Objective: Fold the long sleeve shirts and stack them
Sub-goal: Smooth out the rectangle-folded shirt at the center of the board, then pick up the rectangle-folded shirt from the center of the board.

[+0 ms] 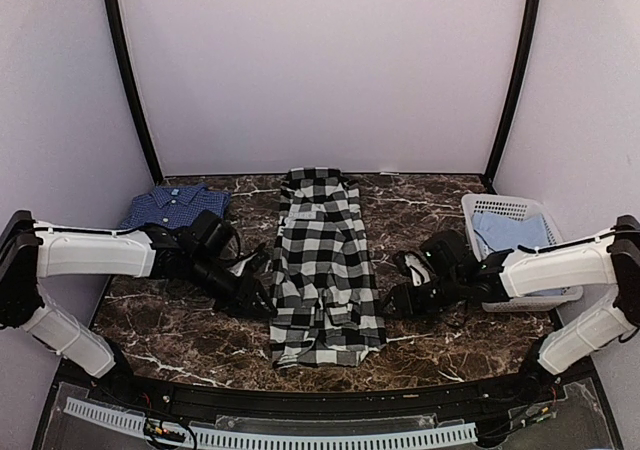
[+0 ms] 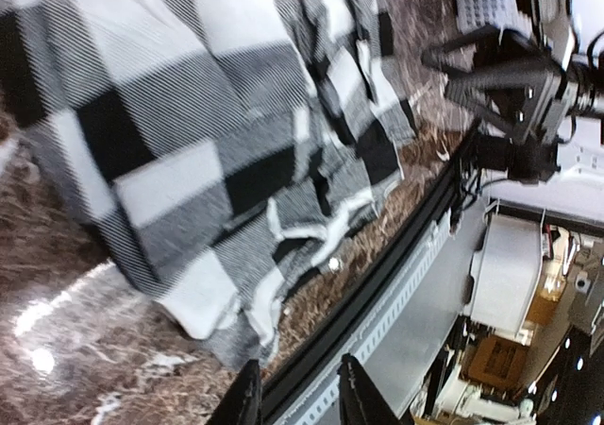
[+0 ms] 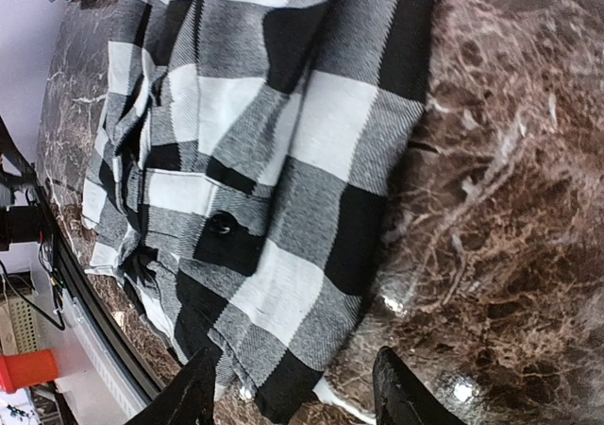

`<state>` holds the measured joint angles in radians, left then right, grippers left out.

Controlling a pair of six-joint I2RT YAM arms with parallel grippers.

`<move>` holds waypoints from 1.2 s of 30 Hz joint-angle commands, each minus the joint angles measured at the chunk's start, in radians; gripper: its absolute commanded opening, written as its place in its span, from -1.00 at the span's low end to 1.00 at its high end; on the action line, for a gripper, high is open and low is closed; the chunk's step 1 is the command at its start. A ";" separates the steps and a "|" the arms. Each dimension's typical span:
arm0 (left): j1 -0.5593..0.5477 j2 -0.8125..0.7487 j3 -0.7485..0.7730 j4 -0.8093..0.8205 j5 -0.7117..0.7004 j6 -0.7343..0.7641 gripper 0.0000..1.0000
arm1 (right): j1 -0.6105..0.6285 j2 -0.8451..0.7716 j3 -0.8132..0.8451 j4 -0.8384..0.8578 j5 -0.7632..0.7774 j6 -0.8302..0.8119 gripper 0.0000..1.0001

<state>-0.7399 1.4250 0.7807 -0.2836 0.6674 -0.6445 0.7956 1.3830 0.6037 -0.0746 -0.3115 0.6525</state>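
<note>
The black-and-white checked long sleeve shirt [image 1: 325, 260] lies in the middle of the marble table as a long narrow strip, collar toward the back. The dark blue shirt [image 1: 175, 207] sits folded at the back left. My left gripper [image 1: 262, 290] is low at the checked shirt's left edge. In the left wrist view the left gripper [image 2: 300, 399] has its jaws apart with nothing between them, and the checked shirt [image 2: 189, 113] lies ahead. My right gripper [image 1: 395, 295] is at the right edge. In the right wrist view the right gripper [image 3: 294, 397] stands open over the hem of the checked shirt [image 3: 274, 113].
A white slotted basket [image 1: 505, 202] at the right holds a light blue cloth [image 1: 510, 232]. The table's black front rail [image 1: 320, 395] runs just beyond the checked shirt's near hem. Bare marble [image 1: 455, 335] lies on both sides of the shirt.
</note>
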 commanded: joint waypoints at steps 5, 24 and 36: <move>0.102 0.041 -0.021 0.080 -0.060 -0.016 -0.42 | -0.015 -0.068 -0.053 0.033 -0.040 0.056 0.08; 0.117 0.132 -0.163 0.272 0.016 -0.149 -0.12 | -0.021 0.081 -0.168 0.369 -0.182 0.211 0.37; 0.078 0.208 -0.184 0.399 0.032 -0.259 -0.16 | -0.021 0.214 -0.163 0.540 -0.236 0.293 0.35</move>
<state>-0.6376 1.5951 0.6079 0.0681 0.6960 -0.8574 0.7795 1.5375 0.4355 0.4145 -0.5293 0.9188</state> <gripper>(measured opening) 0.431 0.680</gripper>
